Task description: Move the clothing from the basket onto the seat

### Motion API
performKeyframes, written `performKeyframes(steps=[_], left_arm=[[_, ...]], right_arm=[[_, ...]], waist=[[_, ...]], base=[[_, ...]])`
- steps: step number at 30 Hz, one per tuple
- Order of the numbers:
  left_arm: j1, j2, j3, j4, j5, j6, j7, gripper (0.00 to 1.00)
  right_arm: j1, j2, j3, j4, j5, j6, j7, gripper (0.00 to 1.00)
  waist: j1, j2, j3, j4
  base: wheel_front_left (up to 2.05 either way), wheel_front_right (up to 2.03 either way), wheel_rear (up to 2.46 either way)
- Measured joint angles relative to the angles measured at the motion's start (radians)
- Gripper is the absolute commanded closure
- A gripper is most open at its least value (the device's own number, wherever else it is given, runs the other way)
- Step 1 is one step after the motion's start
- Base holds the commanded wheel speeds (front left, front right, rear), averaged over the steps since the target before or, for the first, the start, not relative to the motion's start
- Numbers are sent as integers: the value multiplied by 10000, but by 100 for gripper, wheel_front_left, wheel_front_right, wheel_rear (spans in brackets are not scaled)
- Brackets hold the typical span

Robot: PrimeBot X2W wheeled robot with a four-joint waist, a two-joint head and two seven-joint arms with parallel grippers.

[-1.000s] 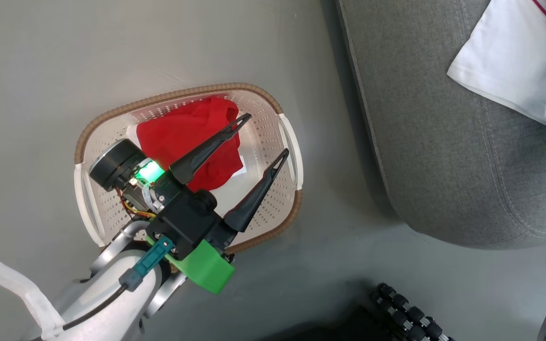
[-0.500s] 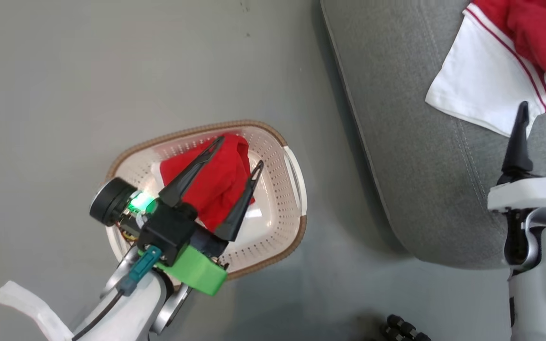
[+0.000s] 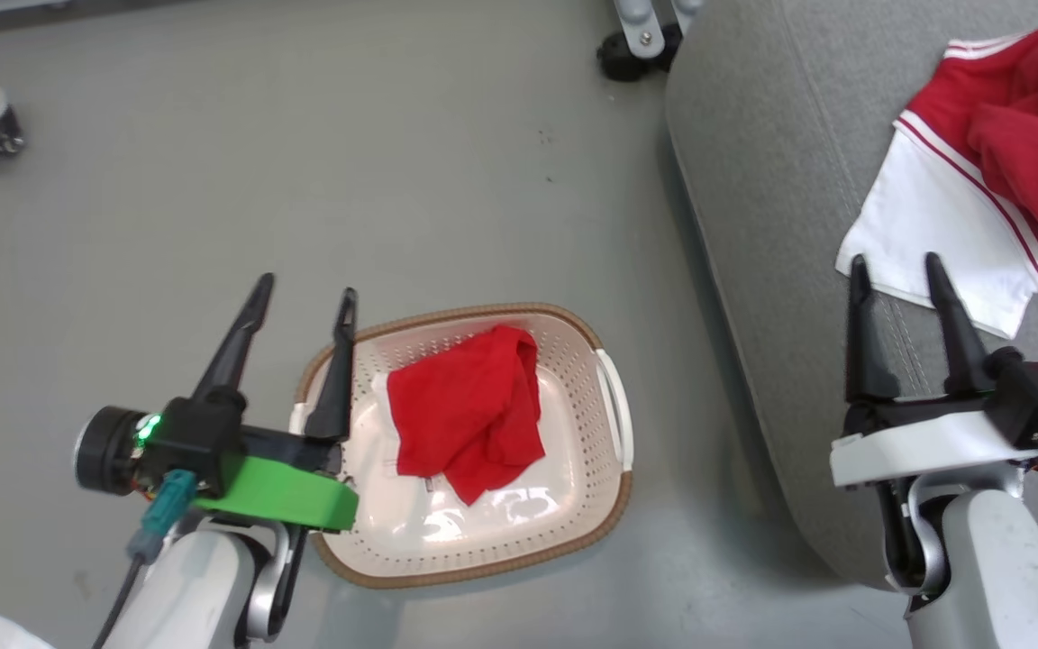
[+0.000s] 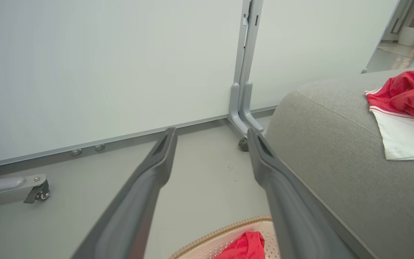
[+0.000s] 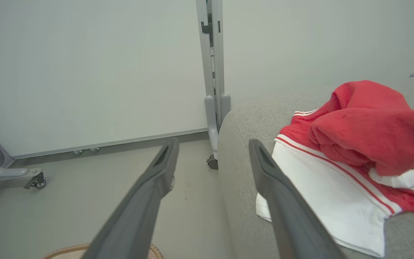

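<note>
Floor point(image 3: 393, 180): grey.
Laundry basket point(image 3: 573, 356): on the floor, one crumpled red garment point(image 3: 469, 410) inside.
Sofa seat point(image 3: 771, 270): red-and-white clothing point(image 3: 942, 216) on it.
Left tool point(image 3: 307, 286): apart, empty.
Right tool point(image 3: 896, 260): apart, empty.

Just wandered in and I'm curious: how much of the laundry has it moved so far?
Done: red-and-white clothing lies on the seat. In hand: nothing; the left claw, near the basket, and the right claw, near the seat, are open and empty. Left: one red garment in the basket.
</note>
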Motion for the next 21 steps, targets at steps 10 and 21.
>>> performKeyframes(steps=[10, 21], left_arm=[[1431, -732, 2429, -142, 270, -90, -21, 0], [2659, -1615, 3806, 33, 1174, -849, -21, 0]], right_arm=[[704, 10, 809, -546, -337, 0, 343, 0], [1749, 6, 867, -1221, -357, 0, 951, 0]], waist=[[0, 0, -1013, 782], [0, 0, -2040, 1167]], base=[[0, 0, 0], [0, 0, 0]])
